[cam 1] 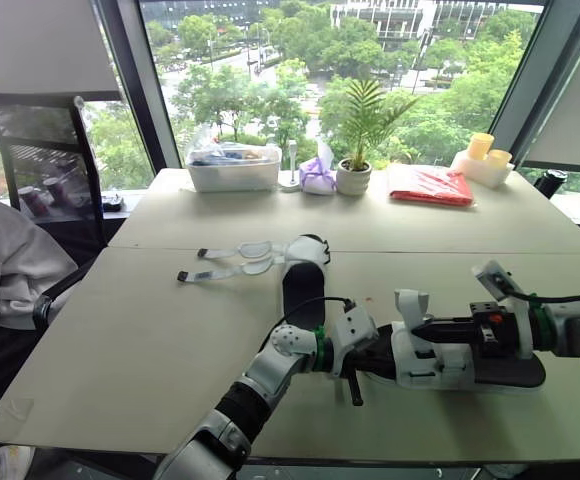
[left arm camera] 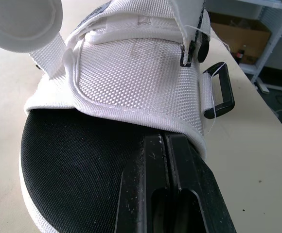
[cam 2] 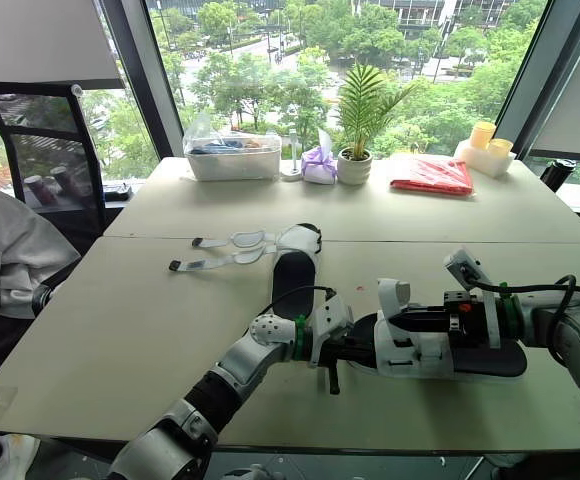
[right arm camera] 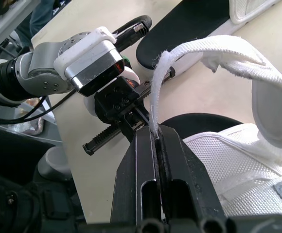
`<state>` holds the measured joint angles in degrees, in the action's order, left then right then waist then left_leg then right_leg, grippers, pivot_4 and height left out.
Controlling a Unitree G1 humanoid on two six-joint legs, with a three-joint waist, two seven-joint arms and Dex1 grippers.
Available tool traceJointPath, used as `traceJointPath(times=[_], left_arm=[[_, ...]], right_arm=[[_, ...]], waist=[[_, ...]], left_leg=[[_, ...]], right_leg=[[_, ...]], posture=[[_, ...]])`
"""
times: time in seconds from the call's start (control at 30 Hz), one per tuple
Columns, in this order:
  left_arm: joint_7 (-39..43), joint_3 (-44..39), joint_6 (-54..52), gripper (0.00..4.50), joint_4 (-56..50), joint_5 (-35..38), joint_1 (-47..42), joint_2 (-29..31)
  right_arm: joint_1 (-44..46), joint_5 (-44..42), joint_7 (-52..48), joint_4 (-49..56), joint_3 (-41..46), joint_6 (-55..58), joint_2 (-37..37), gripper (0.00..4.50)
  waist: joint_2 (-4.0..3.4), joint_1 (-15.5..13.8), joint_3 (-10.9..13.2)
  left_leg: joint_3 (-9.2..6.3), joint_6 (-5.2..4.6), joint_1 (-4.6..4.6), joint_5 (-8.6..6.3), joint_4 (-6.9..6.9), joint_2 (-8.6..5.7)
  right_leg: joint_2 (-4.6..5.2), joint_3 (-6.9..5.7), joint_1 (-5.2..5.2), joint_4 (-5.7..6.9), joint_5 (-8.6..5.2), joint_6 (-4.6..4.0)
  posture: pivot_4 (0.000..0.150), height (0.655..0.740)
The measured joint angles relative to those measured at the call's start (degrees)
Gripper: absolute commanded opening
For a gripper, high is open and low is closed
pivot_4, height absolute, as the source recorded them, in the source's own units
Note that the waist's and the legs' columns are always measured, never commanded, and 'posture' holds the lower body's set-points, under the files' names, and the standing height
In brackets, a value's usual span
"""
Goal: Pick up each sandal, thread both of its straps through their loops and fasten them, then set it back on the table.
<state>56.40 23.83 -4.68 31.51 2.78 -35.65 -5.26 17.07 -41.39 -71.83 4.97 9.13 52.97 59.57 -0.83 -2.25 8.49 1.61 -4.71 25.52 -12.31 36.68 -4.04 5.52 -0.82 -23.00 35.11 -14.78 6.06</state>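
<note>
Pale beige table [cam 1: 120, 340] is made up of two tops joined at a seam. Behind it, tall windows [cam 1: 270, 60] are set in dark frames [cam 1: 135, 90]; green trees and buildings are seen outside. The room is lit by even daylight. White blinds [cam 1: 40, 45] are lowered partway at both sides. A black mesh chair [cam 1: 40, 140] is placed by the far left corner. Along the far edge are lined a clear tub [cam 1: 233, 168], a potted palm [cam 1: 355, 150], a red packet [cam 1: 430, 185] and yellow cups [cam 1: 482, 145]. A person's grey sleeve [cam 1: 5, 270] is seen at left.
</note>
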Motion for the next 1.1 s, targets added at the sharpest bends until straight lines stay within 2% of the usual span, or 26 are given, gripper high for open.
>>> traceJointPath(times=[0.6, 1.1], left_arm=[[0.1, 0.0, -0.1, 0.0, 0.1, 0.2, 0.0, 0.0], [0.0, 0.0, -0.1, 0.0, 0.1, 0.2, 0.0, -0.1]], right_arm=[[-5.4, -2.7, 3.5, 3.2, 0.8, 3.7, -0.8, 0.07], [-9.4, 1.8, 4.4, 3.9, 0.7, -4.7, -0.8, 0.07]], waist=[[0.01, 0.0, 0.0], [0.1, 0.0, 0.1]], left_leg=[[0.0, 0.0, 0.02, 0.0, 0.0, 0.0], [0.0, 0.0, 0.0, 0.0, 0.0, 0.0]], right_leg=[[0.0, 0.0, -0.01, 0.0, 0.0, 0.0], [0.0, 0.0, 0.0, 0.0, 0.0, 0.0]], posture=[[0.15, 0.7388], [0.15, 0.7388]])
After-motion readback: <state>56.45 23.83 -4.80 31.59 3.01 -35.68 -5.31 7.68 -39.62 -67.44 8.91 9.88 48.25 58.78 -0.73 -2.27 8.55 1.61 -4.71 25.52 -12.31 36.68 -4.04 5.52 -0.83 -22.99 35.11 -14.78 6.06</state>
